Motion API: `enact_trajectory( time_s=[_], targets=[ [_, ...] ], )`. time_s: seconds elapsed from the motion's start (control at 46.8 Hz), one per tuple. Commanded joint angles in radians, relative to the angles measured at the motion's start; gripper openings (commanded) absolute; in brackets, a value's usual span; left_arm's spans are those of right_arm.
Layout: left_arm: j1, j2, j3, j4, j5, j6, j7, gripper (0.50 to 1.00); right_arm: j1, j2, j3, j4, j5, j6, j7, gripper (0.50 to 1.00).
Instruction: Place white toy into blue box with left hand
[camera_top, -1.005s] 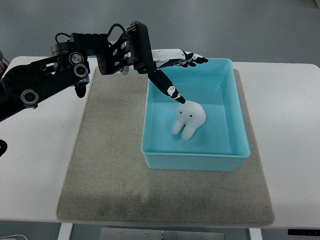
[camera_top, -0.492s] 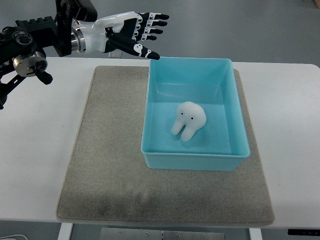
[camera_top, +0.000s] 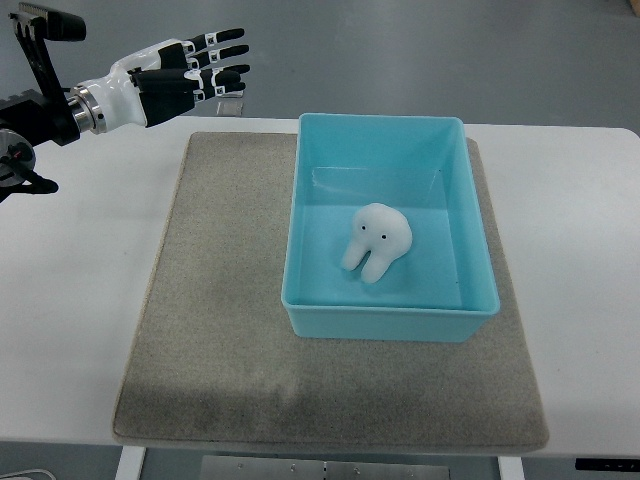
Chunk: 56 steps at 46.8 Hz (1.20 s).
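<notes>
My left hand (camera_top: 180, 75) hangs with fingers spread and empty over the table's far left corner, well apart from the blue box (camera_top: 470, 225). The mat (camera_top: 225, 300) left of the box lies bare. Only the box walls and the white toy (camera_top: 378, 240) inside block passage.

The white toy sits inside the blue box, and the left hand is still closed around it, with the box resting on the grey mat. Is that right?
Not quite. The top view shows the left hand open, fingers spread, holding nothing, up at the far left, well clear of the blue box. The rest stands: the white toy lies inside the box, which rests on the grey mat.
</notes>
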Motion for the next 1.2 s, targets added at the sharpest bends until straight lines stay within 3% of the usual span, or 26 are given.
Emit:
enact_trajectory(
  time_s=[0.0, 0.171, 0.492, 1.176],
  targets=[
    [0.019, 0.0, -0.002, 0.028, -0.095, -0.031, 0.004, 0.996, 0.0, 0.0, 0.0, 0.0, 0.0, 0.0, 0.0, 0.936],
    [0.048, 0.0, 0.003, 0.075, -0.219, -0.04, 0.024, 0.996, 0.0, 0.0, 0.0, 0.0, 0.0, 0.0, 0.0, 0.936],
    [0.051, -0.007, -0.035, 0.149, -0.231, -0.029, 0.023, 0.996, 0.0, 0.0, 0.0, 0.0, 0.0, 0.0, 0.0, 0.936],
    [0.095, -0.006, -0.046, 0.155, -0.23, -0.037, 0.023, 0.996, 0.0, 0.0, 0.002, 0.0, 0.0, 0.0, 0.0, 0.936]
  ],
)
